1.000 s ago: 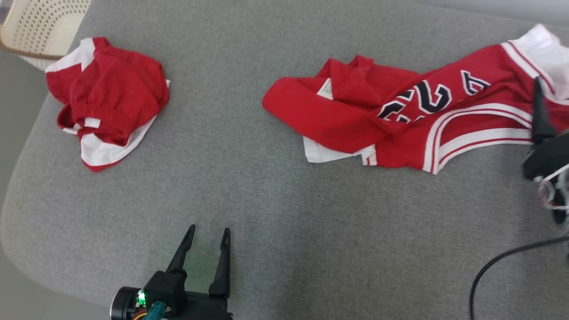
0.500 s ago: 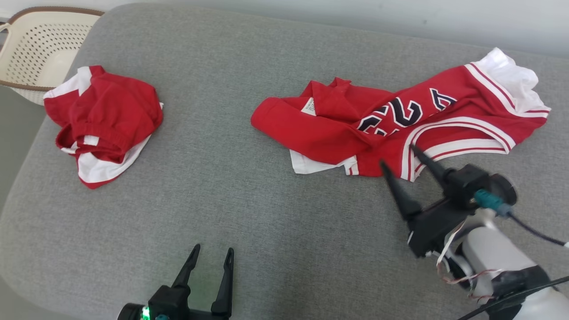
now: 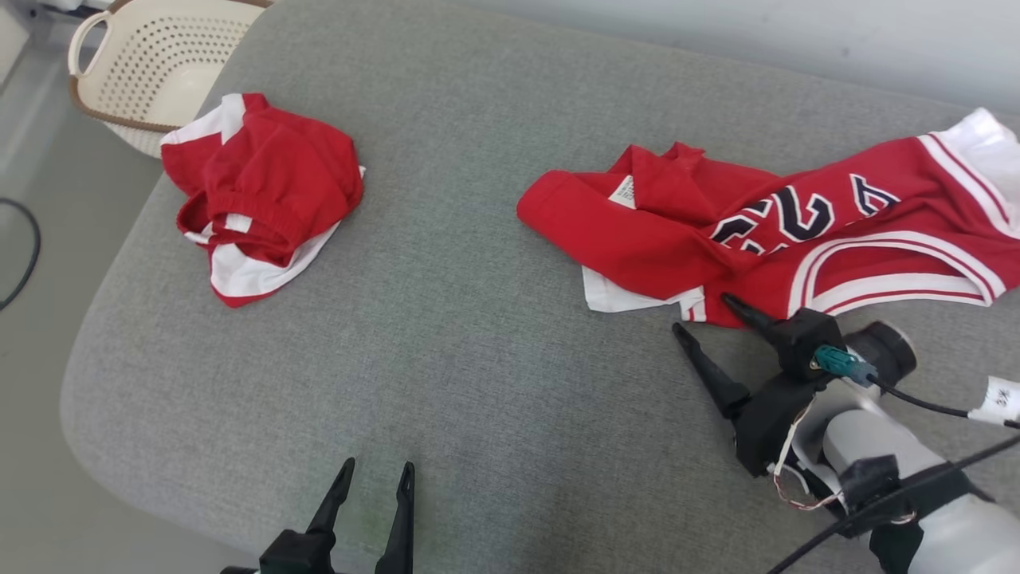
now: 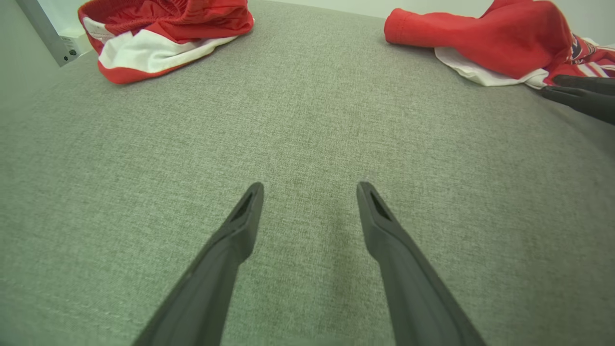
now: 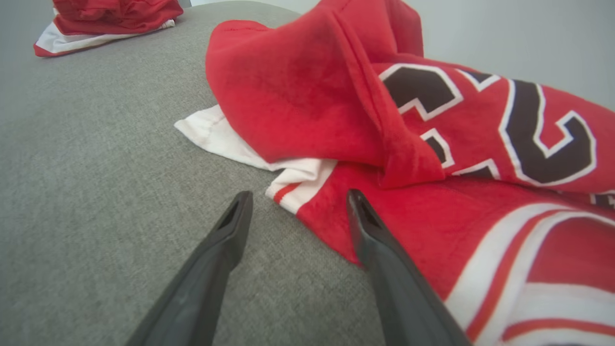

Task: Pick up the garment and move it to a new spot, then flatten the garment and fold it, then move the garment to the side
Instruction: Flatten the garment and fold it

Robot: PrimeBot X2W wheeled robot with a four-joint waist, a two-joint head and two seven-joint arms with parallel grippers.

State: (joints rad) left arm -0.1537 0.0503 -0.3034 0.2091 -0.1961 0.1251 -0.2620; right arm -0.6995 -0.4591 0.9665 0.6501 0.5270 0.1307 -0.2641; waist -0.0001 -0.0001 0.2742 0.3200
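Since a second ago the right gripper (image 3: 700, 312) has swung in from the far right edge of the scene, where it stood by the striped end of the garment. It now sits at about 4 o'clock on the rounded grey woven-fabric cushion (image 3: 478, 335). The head camera has turned as well, so the whole scene sits differently.

The crumpled red basketball jersey with white trim and dark numerals (image 3: 653, 239) lies at about 2 o'clock on the cushion. A small white label (image 3: 623, 192) shows near its folded-over end, and its near hem faces the right gripper. That gripper's two dark fingers stand well apart. One tip is over the red-and-white hem and the other over bare grey cloth just beside it. Whether either tip touches the fabric I cannot tell.

The left gripper (image 3: 378, 465) sits at 6 o'clock, low over the bare cushion, with its fingers spread and nothing between them.

A bunched pair of red shorts with white panels (image 3: 271, 183) lies at 10 o'clock, well apart from the jersey. Beyond the cushion's corner, at 11 o'clock, a cream perforated plastic basket (image 3: 167, 56) stands on the floor.
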